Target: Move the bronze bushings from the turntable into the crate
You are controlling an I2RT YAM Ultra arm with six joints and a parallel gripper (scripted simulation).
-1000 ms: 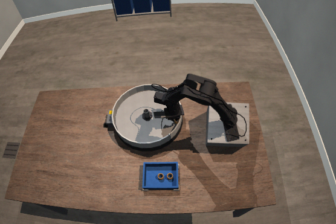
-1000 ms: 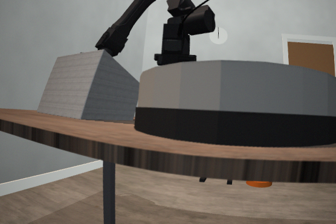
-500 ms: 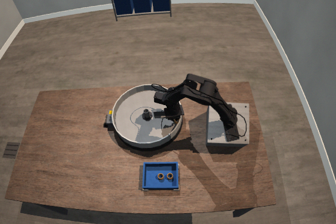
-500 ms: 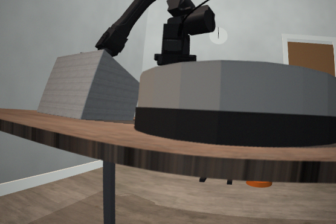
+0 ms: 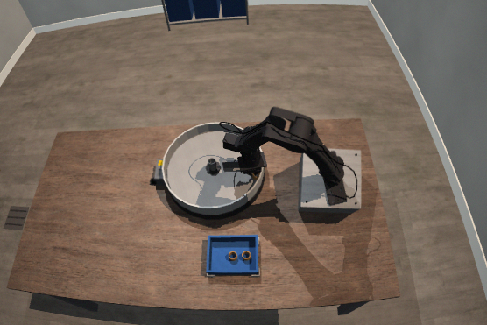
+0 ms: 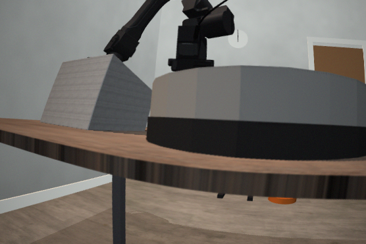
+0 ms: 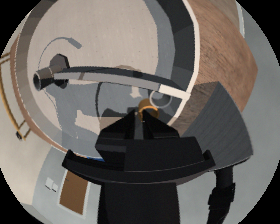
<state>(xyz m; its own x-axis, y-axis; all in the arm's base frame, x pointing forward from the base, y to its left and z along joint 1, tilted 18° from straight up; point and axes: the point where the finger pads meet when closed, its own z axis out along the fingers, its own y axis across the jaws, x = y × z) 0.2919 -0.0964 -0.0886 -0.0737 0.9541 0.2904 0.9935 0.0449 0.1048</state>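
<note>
"What is the state of the hand (image 5: 251, 171) (image 6: 191, 64) (image 7: 139, 116)?"

"Its fingers stand close together, over the turntable (image 5: 164, 169) (image 6: 230, 94) (image 7: 196, 50); whether they pinch anything, I cannot tell."

"And the task's pieces?"

"One bronze bushing (image 7: 148, 107) appears at the fingertips, inside the turntable's wall. A pale ring (image 7: 151, 99) appears beside it; its metal cannot be determined."

"What lies farther out?"

"A dark post (image 5: 212, 165) (image 7: 40, 79) stands upright near the turntable's middle. The arm rises from a grey block (image 5: 355, 178) (image 6: 76, 91) (image 7: 226, 120) on the table (image 5: 101, 222) (image 6: 82, 143). Apart from both, the blue crate (image 5: 208, 257) contains two bronze rings (image 5: 233, 259) (image 5: 246, 259), side by side."
</note>
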